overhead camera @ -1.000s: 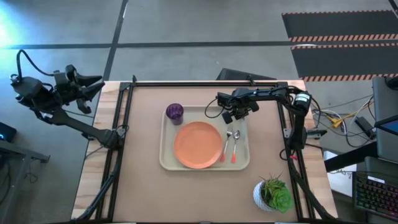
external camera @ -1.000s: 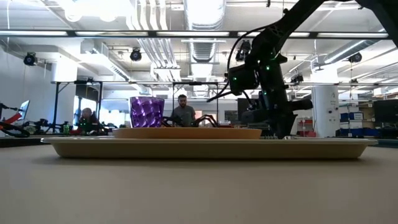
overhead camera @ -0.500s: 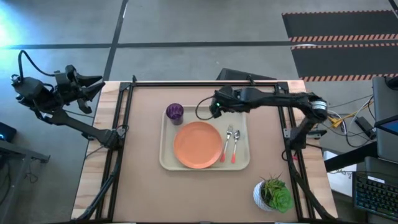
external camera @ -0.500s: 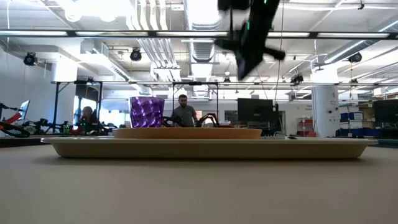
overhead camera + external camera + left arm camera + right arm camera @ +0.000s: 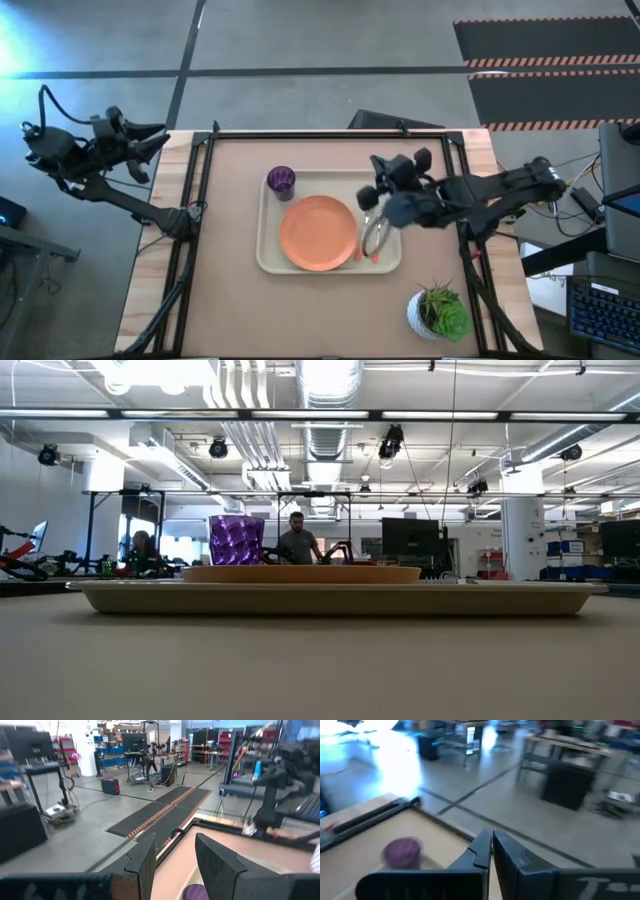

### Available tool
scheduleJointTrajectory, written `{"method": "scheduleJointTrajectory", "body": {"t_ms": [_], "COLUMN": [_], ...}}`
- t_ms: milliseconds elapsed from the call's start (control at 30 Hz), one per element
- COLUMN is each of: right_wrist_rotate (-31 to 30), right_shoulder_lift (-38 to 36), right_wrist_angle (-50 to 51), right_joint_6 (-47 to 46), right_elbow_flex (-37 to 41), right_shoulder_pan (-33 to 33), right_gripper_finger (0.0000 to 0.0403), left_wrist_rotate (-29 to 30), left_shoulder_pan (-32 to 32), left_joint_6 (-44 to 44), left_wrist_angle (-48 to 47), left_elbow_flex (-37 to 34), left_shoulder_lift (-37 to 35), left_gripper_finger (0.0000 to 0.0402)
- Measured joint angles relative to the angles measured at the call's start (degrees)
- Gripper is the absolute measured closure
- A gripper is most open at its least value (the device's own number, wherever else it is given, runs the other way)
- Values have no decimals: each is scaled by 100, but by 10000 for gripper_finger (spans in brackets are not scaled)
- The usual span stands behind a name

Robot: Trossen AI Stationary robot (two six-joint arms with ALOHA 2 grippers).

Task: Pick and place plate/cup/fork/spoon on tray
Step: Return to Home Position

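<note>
The cream tray lies mid-table. On it are the orange plate, the purple cup at its far left corner, and the fork and spoon side by side right of the plate, partly hidden under my right arm. My right gripper is shut and empty, raised high over the tray's right part. It shows shut in the right wrist view, with the cup beyond it. My left gripper waits open beyond the table's far left corner, and shows open in the left wrist view.
A white pot with a green plant stands near the table's near right corner. The low view shows the tray, plate and cup, no arm, and people in the room behind.
My right gripper has gone up from low over the tray's far right part, out of the low view's top, and has come toward the table's near right, now high over the fork and spoon. The things on the tray have stayed put.
</note>
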State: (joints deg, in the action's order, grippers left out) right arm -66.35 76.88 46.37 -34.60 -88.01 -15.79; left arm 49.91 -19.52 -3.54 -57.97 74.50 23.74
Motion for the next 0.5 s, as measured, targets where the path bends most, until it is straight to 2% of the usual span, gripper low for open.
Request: {"method": "scheduleJointTrajectory", "body": {"t_ms": [133,267,433,500], "right_wrist_rotate": [490,532,560,845], "right_shoulder_lift": [-48,-33,-12,-5], "right_wrist_angle": [-2,-19,-308,-317], "right_joint_6": [206,6,954,1295], "right_elbow_flex": [-76,-271,-356,-354], "right_shoulder_pan": [-445,-820,-1260,-1398], "right_gripper_finger": [394,394,394,394], "left_wrist_rotate": [-7,-167,-743,-765], "left_shoulder_pan": [-3,-3,-3,-3], "left_joint_6": [-402,-615,-364,-364], "left_wrist_angle": [-8,-134,-309,-309], "left_elbow_flex": [0,0,-122,-179], "left_shoulder_lift": [-12,-29,-28,-28], "left_gripper_finger": [281,281,281,281]}}
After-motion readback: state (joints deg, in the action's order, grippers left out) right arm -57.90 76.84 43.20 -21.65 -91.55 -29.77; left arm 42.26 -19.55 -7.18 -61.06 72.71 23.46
